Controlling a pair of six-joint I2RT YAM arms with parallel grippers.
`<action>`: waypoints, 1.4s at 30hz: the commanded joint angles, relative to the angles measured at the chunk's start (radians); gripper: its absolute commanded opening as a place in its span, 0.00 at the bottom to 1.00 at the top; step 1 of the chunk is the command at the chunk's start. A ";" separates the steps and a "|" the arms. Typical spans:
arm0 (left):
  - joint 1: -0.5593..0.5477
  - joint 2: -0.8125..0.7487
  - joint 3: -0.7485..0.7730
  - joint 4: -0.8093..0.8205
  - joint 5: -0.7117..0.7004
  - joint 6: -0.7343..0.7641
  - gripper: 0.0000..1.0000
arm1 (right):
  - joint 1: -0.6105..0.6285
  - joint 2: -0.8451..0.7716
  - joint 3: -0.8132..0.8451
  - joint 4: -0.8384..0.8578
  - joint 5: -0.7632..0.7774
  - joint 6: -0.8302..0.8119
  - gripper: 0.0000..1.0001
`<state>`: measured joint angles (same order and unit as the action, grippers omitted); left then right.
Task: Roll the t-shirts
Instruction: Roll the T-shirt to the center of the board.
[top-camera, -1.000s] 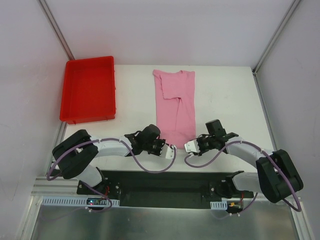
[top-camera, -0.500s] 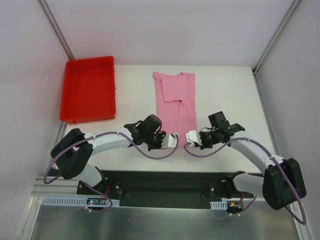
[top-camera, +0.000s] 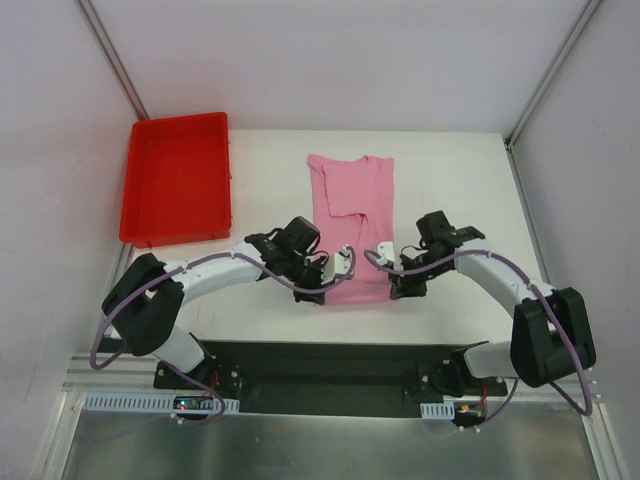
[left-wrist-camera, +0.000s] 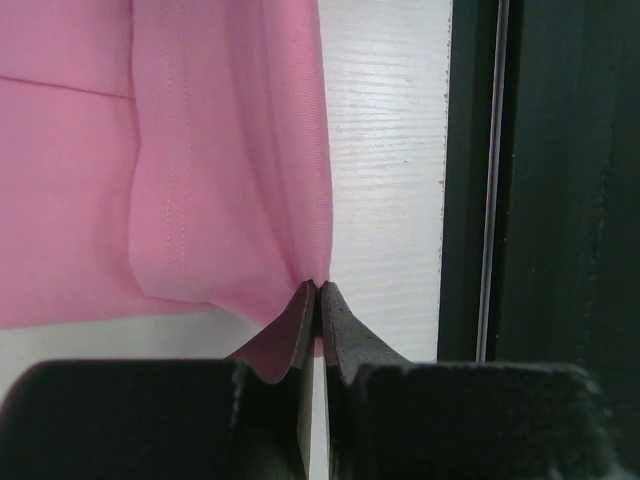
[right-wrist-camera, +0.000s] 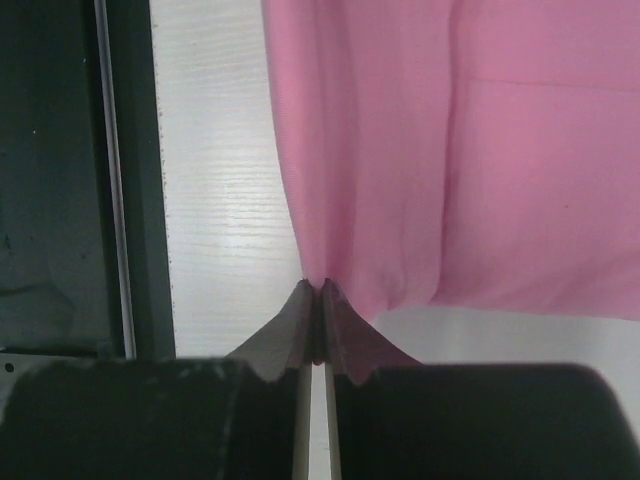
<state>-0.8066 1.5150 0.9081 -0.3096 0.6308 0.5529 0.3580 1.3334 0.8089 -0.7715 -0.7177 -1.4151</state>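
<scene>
A light-pink t-shirt (top-camera: 350, 205) lay lengthwise at the centre of the white desk (top-camera: 455, 190). Its collar end pointed toward the top of the frame and its hem toward the bottom. The left pincer (left-wrist-camera: 319, 300) was closed tight on the hem's lower-left corner, with pink fabric bunched at its tips. The right pincer (right-wrist-camera: 318, 298) was likewise closed on the lower-right corner. A red tray (top-camera: 178, 185) sat at the upper left, well apart from the t-shirt.
</scene>
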 joint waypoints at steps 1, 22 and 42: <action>0.064 0.065 0.095 -0.144 0.082 -0.039 0.00 | -0.046 0.091 0.114 -0.061 -0.037 0.025 0.06; 0.320 0.499 0.621 -0.350 0.024 -0.178 0.16 | -0.149 0.561 0.569 -0.127 -0.078 0.205 0.18; 0.101 0.021 0.080 0.039 -0.178 0.226 0.55 | -0.135 0.076 0.184 0.440 0.319 0.651 0.96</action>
<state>-0.6392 1.5673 1.0813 -0.4007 0.4866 0.5709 0.2527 1.2018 0.8127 -0.2344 -0.4397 -0.9554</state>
